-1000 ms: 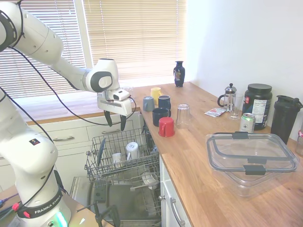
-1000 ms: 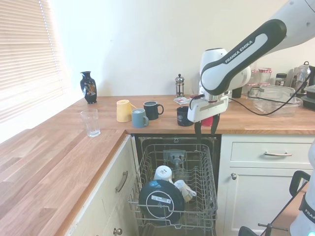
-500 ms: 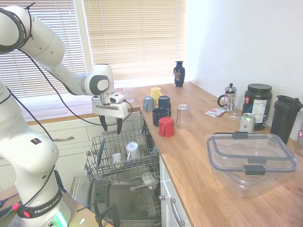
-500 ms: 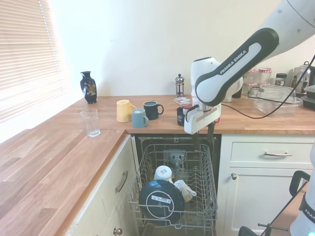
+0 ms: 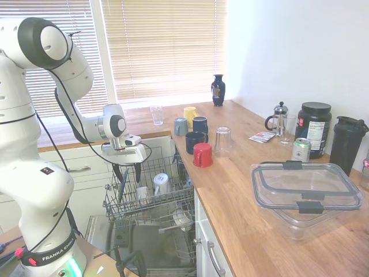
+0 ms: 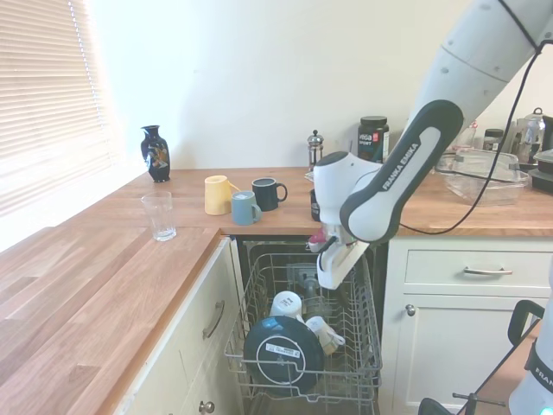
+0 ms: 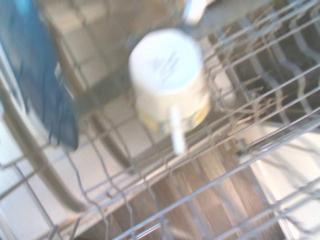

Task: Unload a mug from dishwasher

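Rack [image 5: 173,199] mug [image 6: 287,304] below end effector [image 5: 127,173]

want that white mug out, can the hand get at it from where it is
Probably yes: the hand hangs open above the rack, and the mug sits upside down with nothing over it.

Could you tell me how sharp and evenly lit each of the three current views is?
Wrist view: motion-blurred, the white mug and rack wires smeared. First exterior view: sharp, but the blinds are glaringly backlit. Second exterior view: sharp, with the window side washed out and the dishwasher interior dim.
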`<state>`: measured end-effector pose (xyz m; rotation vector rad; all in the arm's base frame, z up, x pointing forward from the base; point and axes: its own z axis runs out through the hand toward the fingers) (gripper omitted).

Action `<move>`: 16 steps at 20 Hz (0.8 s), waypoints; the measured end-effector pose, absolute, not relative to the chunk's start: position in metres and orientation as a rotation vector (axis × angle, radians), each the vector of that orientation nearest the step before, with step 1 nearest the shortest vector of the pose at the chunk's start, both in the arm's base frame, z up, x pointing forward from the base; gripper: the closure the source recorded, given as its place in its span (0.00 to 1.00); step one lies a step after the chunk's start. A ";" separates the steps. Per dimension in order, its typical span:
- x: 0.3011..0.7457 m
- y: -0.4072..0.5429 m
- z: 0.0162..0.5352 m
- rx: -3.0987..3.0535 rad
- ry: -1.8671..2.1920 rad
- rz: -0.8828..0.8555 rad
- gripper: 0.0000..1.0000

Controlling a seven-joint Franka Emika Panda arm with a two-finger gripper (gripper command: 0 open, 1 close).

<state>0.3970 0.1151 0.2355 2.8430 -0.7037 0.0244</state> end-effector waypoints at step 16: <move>0.442 0.143 0.149 2.784 -0.610 -0.077 0.00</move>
